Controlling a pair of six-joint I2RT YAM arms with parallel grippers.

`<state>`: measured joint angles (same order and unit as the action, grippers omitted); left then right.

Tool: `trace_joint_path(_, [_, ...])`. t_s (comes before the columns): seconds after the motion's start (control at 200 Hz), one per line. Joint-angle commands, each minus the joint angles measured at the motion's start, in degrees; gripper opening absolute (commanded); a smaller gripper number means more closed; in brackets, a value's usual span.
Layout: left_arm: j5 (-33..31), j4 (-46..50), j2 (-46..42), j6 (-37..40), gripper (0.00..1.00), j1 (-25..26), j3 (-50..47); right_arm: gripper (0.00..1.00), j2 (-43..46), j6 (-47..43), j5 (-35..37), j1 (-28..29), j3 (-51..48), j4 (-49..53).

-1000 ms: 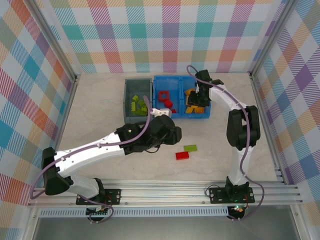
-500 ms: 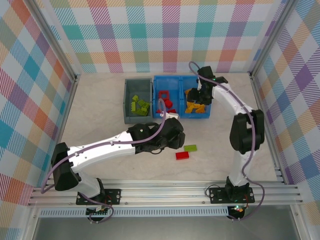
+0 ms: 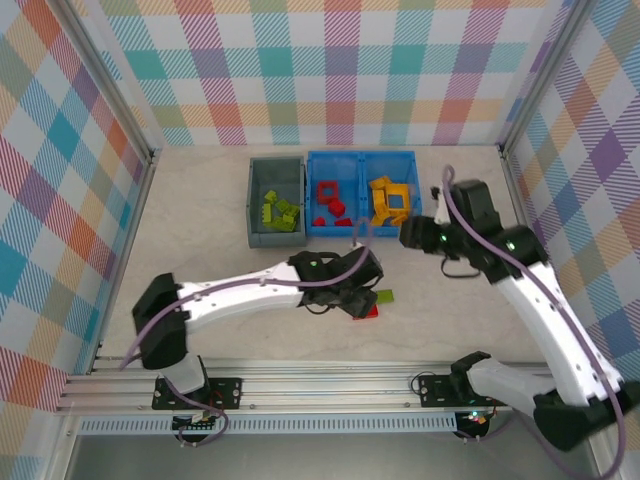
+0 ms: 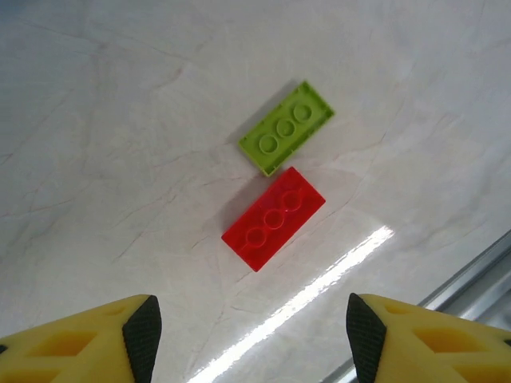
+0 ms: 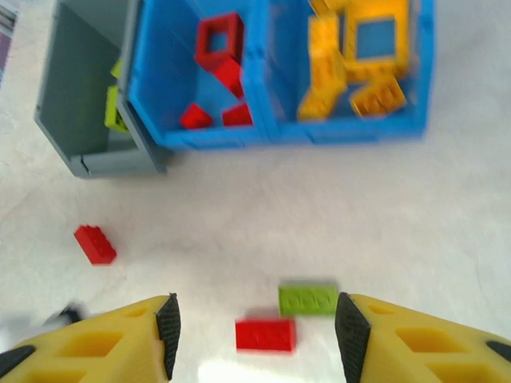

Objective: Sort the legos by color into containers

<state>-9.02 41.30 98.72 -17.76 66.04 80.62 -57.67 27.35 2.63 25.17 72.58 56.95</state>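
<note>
— Where is our left hand [image 4: 251,339]?

— We see it over the bench [image 3: 200,230], its fingers [image 4: 136,335] spread wide with nothing between them. Below it lie two loose bricks, flat and studs down: a green brick [image 4: 286,128] and a red brick [image 4: 274,218], just beside each other, corner to corner. We cannot tell whether they touch.

— And our right hand [image 5: 257,339]?

— Open as well, and empty. We find it above the bench, near the right front corner of the blue bin [image 5: 319,132]. From its wrist we see the same two bricks in front of the bins, and a second red brick [image 5: 95,244] lying apart from them, nearer the grey bin [image 5: 76,104].

— What do we have in the bins?

— In the grey bin lie green bricks [image 3: 278,210]. The blue bin's left compartment holds red bricks [image 3: 330,200], one of them a hollow square frame [image 5: 219,36]; its right compartment holds yellow bricks [image 3: 388,200]. The grey bin stands just beside the blue one, on its left.
</note>
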Motion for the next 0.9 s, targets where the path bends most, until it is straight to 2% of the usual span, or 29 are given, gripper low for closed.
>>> trace_joint_path(0.0, [2.7,1.7,5.0,12.9,0.66,0.3,5.8,0.59,6.8,4.9,1.6,0.0,-2.2,8.2])
trace_joint_path(0.105, [1.7,1.9,11.3,18.6,0.69,0.3,11.7,0.63,12.1,6.4,4.3,0.0,-1.2,10.8])
trace_joint_path(0.19, [1.4,4.2,18.0,22.4,0.69,0.1,18.1,0.68,17.4,7.5,4.4,0.0,-0.9,8.9])
trace_joint_path(0.375, [1.4,9.9,29.7,25.4,0.7,-1.4,29.8,0.75,23.8,8.8,3.2,0.0,0.5,5.2])
trace_joint_path(0.62, [6.7,13.5,35.8,25.1,0.7,-3.8,36.0,0.75,24.6,8.4,4.8,0.0,2.9,7.5])
trace_joint_path(0.895, [4.5,14.1,38.4,24.4,0.67,-4.5,37.0,0.74,23.8,8.7,3.6,0.0,1.8,6.8])
